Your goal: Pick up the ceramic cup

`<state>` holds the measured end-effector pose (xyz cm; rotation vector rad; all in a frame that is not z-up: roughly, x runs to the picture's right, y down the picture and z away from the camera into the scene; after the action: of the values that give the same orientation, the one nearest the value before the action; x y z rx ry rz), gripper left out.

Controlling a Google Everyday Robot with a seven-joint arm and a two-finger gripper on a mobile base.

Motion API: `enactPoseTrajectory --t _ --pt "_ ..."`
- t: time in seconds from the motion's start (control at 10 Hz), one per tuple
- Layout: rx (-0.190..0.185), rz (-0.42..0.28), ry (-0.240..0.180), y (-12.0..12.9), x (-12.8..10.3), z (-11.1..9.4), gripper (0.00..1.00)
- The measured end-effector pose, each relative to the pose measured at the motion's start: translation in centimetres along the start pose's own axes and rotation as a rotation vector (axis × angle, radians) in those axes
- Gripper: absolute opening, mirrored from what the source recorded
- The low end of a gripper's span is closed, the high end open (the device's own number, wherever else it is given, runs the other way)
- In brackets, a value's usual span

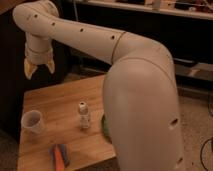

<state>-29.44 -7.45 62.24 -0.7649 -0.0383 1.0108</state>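
Observation:
The ceramic cup (pixel 32 121) is a small plain white cup standing upright near the left edge of the wooden table (pixel 57 102). My gripper (pixel 39 68) hangs from the arm at the upper left, well above the table's far left corner and high over the cup. Its two pale fingers (pixel 29 70) are spread apart with nothing between them.
A slim white shaker (pixel 84 115) stands mid-table, right of the cup. My arm's large elbow hides most of a green bowl (pixel 104 126) at the table's right. An orange and grey tool (pixel 61 155) lies near the front edge. Dark cabinets stand behind.

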Motion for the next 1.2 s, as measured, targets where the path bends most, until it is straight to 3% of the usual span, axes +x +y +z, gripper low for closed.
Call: enactPoseTrajectory --t 0.1,0.3,0.7,1.2 --pt "-0.036 -0.017 0.023 0.7 0.8 1.7 0.65" --pt "-0.054 -0.037 0.058 1.4 2.6 4.7 0.65" --pt "-0.039 -0.122 0.151 2.7 5.9 11.9 0.65" --pt "-0.017 -0.215 0.207 3.3 6.0 18.4 0.65"
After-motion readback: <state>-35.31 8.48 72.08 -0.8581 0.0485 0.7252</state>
